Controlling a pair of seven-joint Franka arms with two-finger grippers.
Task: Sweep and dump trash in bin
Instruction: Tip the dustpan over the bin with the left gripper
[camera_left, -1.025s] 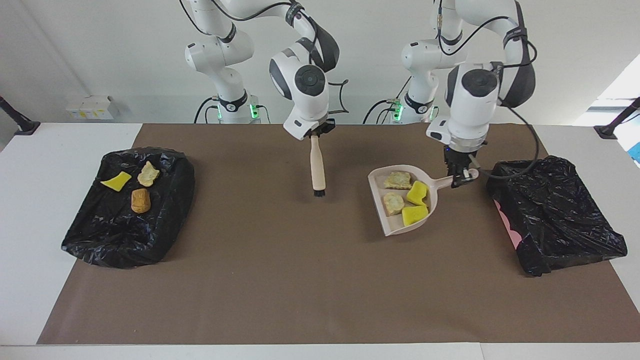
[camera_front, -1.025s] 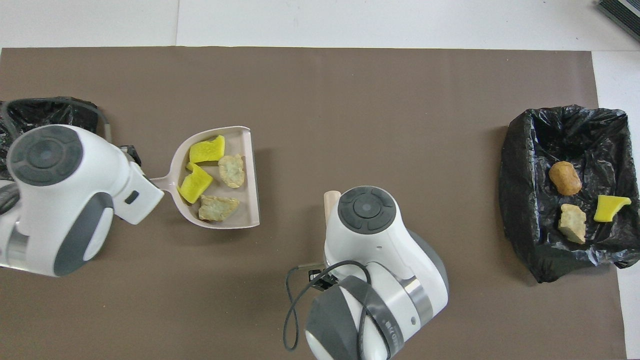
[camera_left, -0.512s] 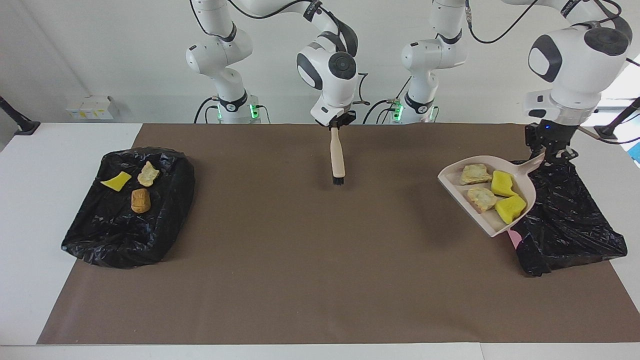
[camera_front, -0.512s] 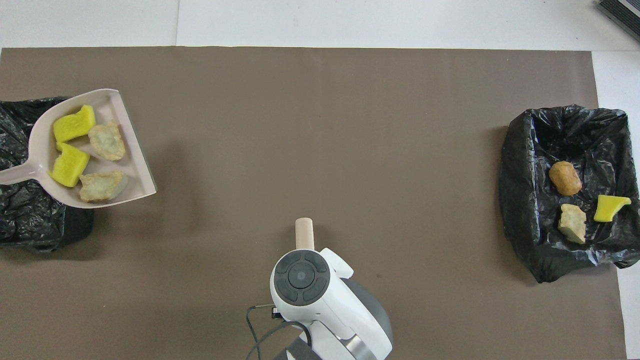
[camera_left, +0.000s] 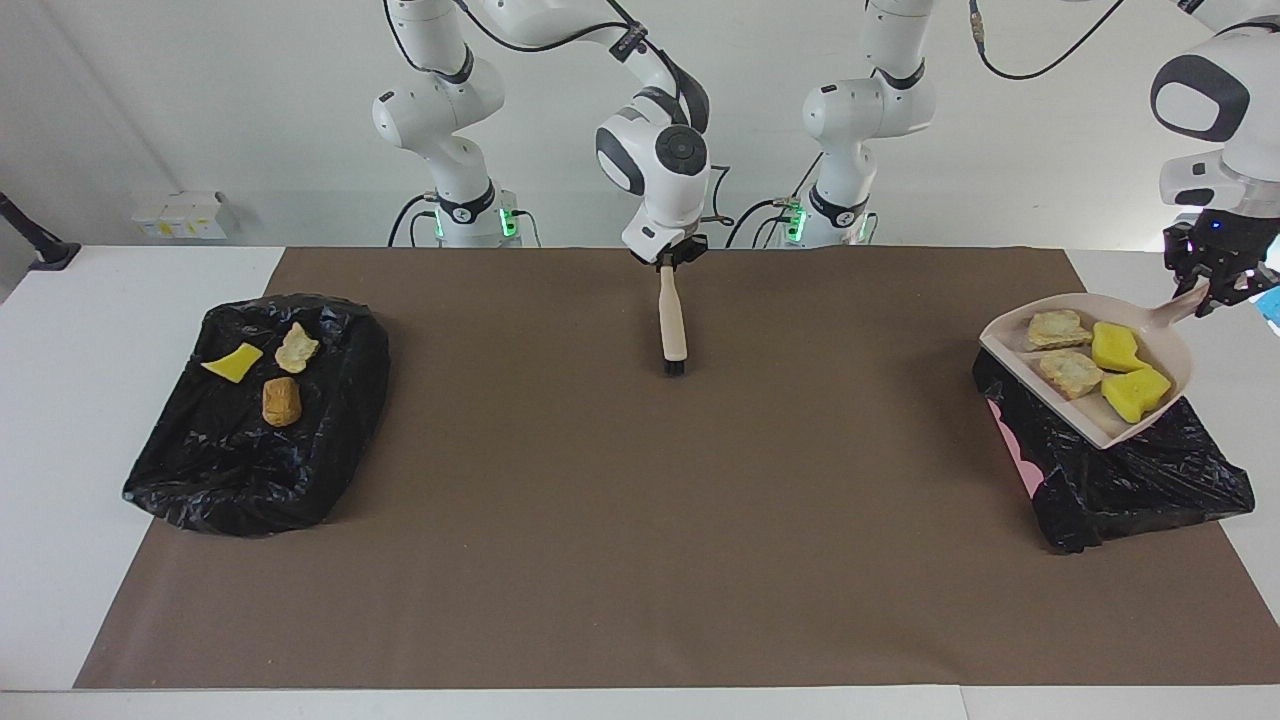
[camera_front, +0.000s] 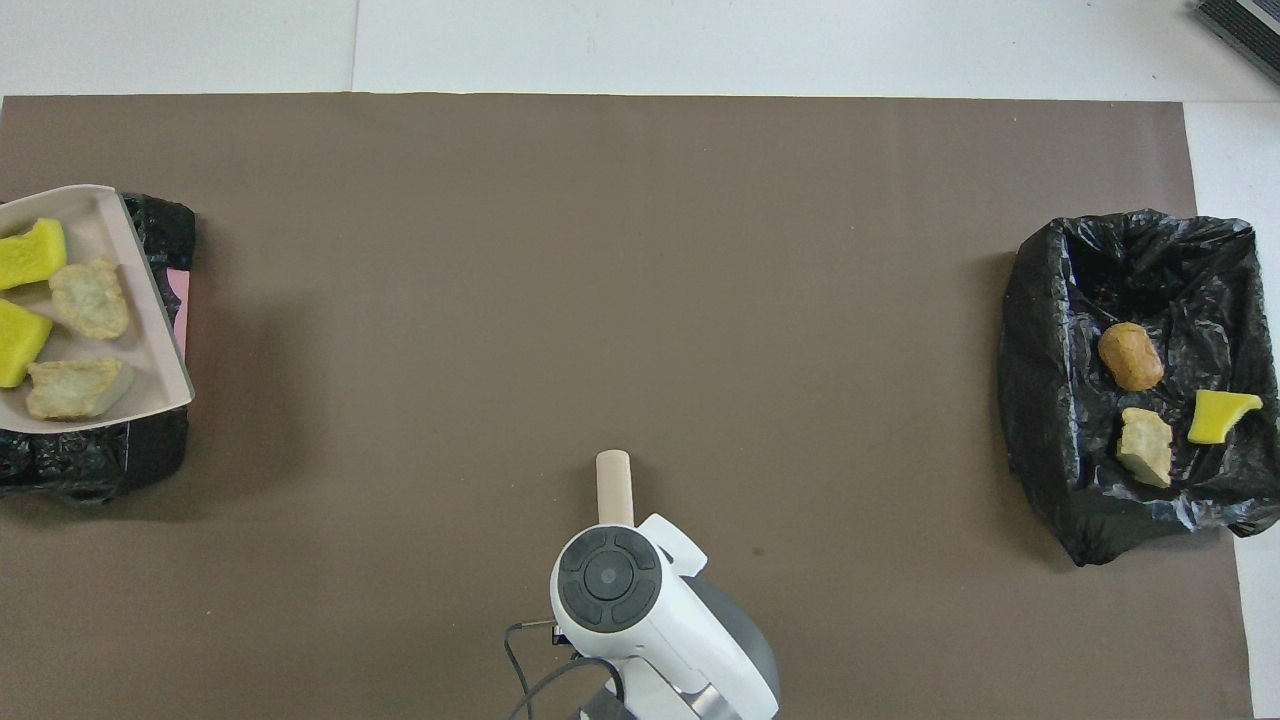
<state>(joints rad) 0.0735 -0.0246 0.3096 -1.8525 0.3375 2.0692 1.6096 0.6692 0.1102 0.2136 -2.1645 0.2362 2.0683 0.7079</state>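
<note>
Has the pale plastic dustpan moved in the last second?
Yes. The pale plastic dustpan travelled from mid-mat to over the black-bagged bin at the left arm's end.

dustpan (camera_front: 150, 350) cut by edge, handle unseen

I'm running this in a robotics lab. Two white arms (camera_left: 440, 110) stand bolted at a white table (camera_left: 90, 330) with brown paper (camera_left: 600, 500), against bare walls.
</note>
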